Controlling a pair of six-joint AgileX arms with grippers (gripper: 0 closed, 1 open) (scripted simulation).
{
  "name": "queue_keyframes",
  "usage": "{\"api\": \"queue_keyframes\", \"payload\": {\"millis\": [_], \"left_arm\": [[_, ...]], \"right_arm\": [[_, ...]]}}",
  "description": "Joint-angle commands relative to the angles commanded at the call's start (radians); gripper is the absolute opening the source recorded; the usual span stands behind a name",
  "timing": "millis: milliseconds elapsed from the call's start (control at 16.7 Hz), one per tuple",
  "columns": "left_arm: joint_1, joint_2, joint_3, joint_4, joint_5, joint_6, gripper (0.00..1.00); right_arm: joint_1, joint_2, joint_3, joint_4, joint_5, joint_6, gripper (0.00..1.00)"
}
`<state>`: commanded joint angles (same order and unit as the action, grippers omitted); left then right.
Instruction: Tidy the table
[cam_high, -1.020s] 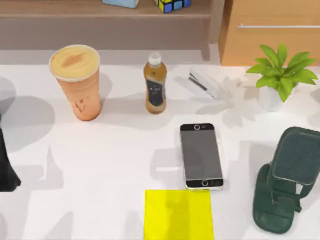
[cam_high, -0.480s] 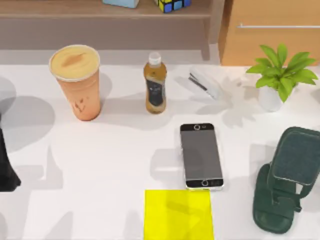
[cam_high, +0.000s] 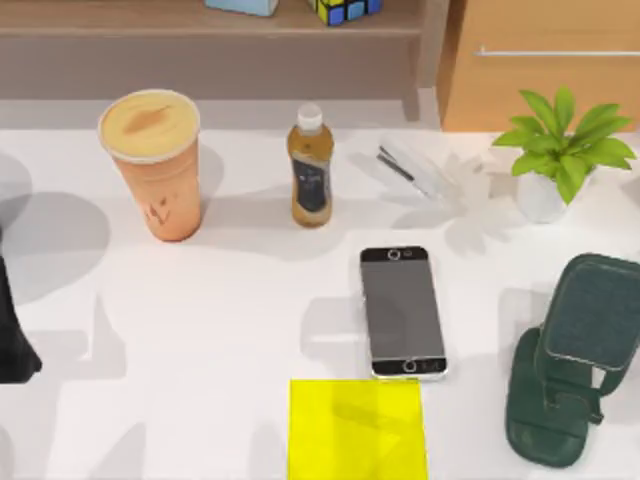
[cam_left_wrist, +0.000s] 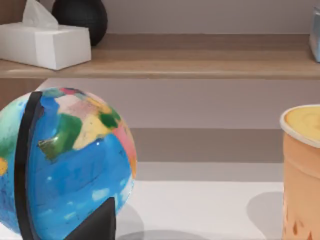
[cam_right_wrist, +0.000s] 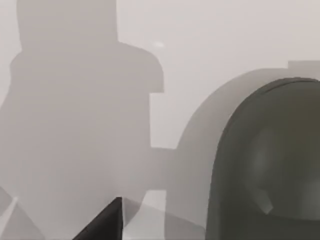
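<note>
The wide, smooth white desk (cam_high: 230, 330) spans the whole top view, in front of a brown wooden shelf unit (cam_high: 200, 45) and a light-wood drawer cabinet (cam_high: 545, 60). At the back left stands an orange paper cup with a foamy tan top (cam_high: 155, 165); just to its right is an upright amber tea bottle with a white cap and dark label (cam_high: 310, 170), and further right a white stapler (cam_high: 408, 165) lies flat. A small green plant in a white pot (cam_high: 555, 150) stands near the right edge. A black smartphone with a silver rim (cam_high: 402, 312) lies face up near the middle, its near end just beside a flat yellow square pad (cam_high: 357, 430) at the front edge. A dark green stand with a padded rectangular plate (cam_high: 570, 360) sits at the front right.

The left arm (cam_high: 12, 330) shows as a dark shape at the left edge; whether its jaws are open or closed I cannot tell. Its wrist view shows a multicoloured globe on a black mount (cam_left_wrist: 60, 165), a white tissue box (cam_left_wrist: 45, 42) and a black ball (cam_left_wrist: 80, 15) on the shelf. The right wrist view looks at the desk surface and the green stand; the right jaws' state I cannot tell.
</note>
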<state>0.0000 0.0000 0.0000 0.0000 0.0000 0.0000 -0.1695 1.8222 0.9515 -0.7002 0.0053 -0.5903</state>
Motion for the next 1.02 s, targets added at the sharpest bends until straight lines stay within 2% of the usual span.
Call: {"api": "queue_keyframes", "payload": {"millis": [420, 1020], "left_arm": [[0.000, 0.000, 0.000, 0.000, 0.000, 0.000, 1.00], [0.000, 0.000, 0.000, 0.000, 0.000, 0.000, 1.00]], "right_arm": [[0.000, 0.000, 0.000, 0.000, 0.000, 0.000, 0.02], [0.002, -0.022, 0.009, -0.021, -0.011, 0.009, 0.00]]}}
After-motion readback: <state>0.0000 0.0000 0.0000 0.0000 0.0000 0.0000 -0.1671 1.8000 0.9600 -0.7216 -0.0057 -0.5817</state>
